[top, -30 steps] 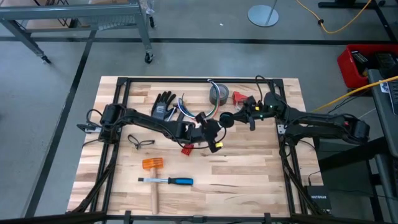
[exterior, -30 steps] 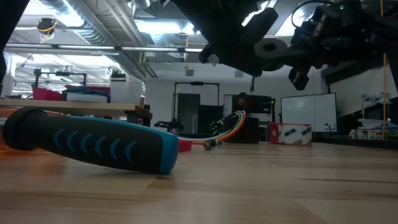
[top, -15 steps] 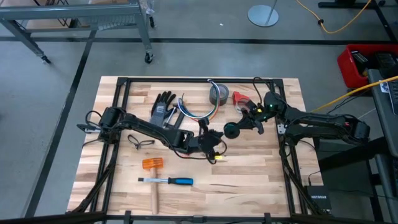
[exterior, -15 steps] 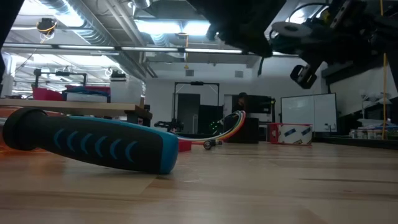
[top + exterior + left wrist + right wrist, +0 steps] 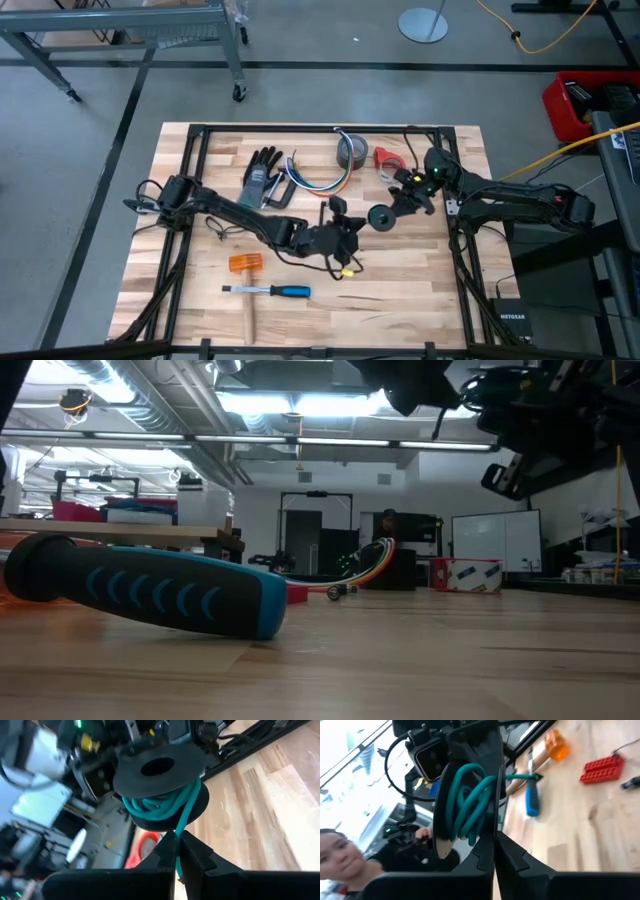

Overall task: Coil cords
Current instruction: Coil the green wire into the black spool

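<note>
A black spool (image 5: 159, 780), already carrying several turns of teal cord (image 5: 165, 805), hangs in the air above the counter (image 5: 400, 290) between the two arms. The right gripper (image 5: 492, 837) clamps the spool's flange between nearly closed fingers, while the left gripper (image 5: 177, 847), just beside the spool, pinches the free run of teal cord in narrow fingers. Away from the spool, the multicoloured cords (image 5: 315, 180) lie loose beside the black glove (image 5: 262, 172), not yet coiled. The main risk is tension. If the left fingers slacken, the wraps will probably spring loose and slide over the flange. If they pull too hard or off-axis, the spool could twist out of the right gripper's thin hold on the flange and drop. The wraps already look uneven, so further turns may pile up and spill off one side.
</note>
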`<control>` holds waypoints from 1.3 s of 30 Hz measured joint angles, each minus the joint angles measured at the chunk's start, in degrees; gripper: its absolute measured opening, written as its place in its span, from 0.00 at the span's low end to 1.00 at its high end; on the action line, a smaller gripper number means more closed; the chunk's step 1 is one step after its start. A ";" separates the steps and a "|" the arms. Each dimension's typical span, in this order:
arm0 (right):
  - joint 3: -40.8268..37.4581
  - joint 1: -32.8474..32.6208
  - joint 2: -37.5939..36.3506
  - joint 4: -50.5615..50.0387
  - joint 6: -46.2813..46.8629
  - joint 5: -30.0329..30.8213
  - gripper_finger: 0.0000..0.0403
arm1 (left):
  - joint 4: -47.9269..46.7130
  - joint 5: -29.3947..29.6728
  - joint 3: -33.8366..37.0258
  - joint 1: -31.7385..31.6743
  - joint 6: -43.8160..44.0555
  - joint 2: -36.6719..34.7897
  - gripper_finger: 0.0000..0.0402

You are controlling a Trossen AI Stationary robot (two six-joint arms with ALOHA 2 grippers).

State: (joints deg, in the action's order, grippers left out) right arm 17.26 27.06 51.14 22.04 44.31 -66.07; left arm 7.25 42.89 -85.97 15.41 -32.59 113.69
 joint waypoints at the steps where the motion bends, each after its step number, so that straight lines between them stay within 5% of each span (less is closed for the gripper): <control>1: 0.00 -0.02 0.00 0.00 0.57 -0.81 0.01 | 0.80 0.00 0.00 0.23 -2.14 0.02 0.02; 9: 0.00 -0.06 0.02 0.19 4.55 -4.90 0.01 | 6.12 0.06 0.00 1.46 -11.30 0.07 0.03; 39: -0.07 -0.10 0.04 0.92 12.94 -8.56 0.01 | 6.62 -9.95 0.00 -2.26 -15.89 0.07 0.04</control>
State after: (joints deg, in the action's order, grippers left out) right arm 17.19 26.96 51.18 22.96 57.25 -74.63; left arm 13.87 32.94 -85.97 13.15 -48.48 113.75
